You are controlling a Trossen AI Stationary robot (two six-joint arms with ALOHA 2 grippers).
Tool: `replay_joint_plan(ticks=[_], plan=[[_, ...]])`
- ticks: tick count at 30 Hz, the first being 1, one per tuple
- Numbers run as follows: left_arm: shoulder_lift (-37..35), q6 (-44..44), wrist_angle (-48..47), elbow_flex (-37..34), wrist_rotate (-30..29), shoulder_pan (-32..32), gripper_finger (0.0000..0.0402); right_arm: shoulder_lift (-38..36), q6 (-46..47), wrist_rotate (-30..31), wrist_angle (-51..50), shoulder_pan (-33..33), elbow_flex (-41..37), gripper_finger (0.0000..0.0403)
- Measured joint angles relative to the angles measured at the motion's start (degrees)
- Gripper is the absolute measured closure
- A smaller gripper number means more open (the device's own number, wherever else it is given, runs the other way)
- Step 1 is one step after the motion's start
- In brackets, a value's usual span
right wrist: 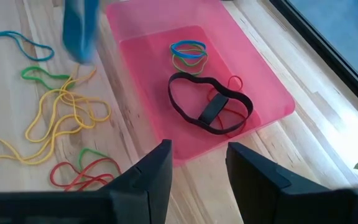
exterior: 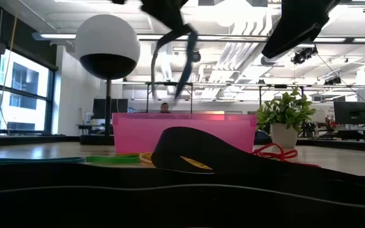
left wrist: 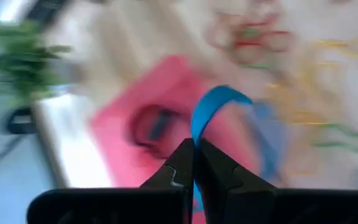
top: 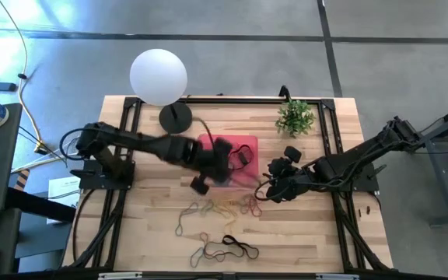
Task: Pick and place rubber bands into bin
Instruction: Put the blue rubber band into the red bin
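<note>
Right wrist view shows the bin's [right wrist: 197,93] contents: a wide black band [right wrist: 210,106], red loops beneath it, and small blue and green bands [right wrist: 188,53] toward one end. Beside the bin, yellow, green, red and blue bands [right wrist: 58,115] are seen scattered on the surface [right wrist: 328,143]. A blurred blue band [right wrist: 81,28] is seen hanging above the bin's edge. In the left wrist view that blue band [left wrist: 213,112] is shown pinched in the clenched left gripper [left wrist: 194,165], over the bin [left wrist: 166,106]. In the high view the left arm is seen stretched across, its gripper [top: 222,159] over the bin [top: 243,144], while the right gripper [top: 274,187] is held just beside the bin, fingers [right wrist: 154,171] parted and empty. More bands [top: 220,208] lie toward the near edge. In the low view the bin [exterior: 182,130] is seen between the lamp [exterior: 106,47] and the plant [exterior: 285,114].
</note>
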Motion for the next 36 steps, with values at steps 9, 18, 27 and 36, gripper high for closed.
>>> replay_joint_plan(ticks=[9,18,27,36], plan=[[-0.07,7.06,1.52,4.31,-2.10,12.12,0.0401,0.00,3.30,1.41,-0.02,0.01,-0.02,0.0261],[1.88,7.64,2.37,-0.79,4.50,18.23,0.0401,0.00,6.51,2.08,0.17,0.01,-0.07,0.0261],[2.30,6.41,9.93,-15.91,7.75,18.24,0.0401,0.00,7.34,2.14,0.51,0.01,-0.07,0.0261],[2.36,1.22,15.77,-24.23,9.57,18.26,0.0400,0.00,7.32,4.35,1.40,0.01,-0.07,0.0261]])
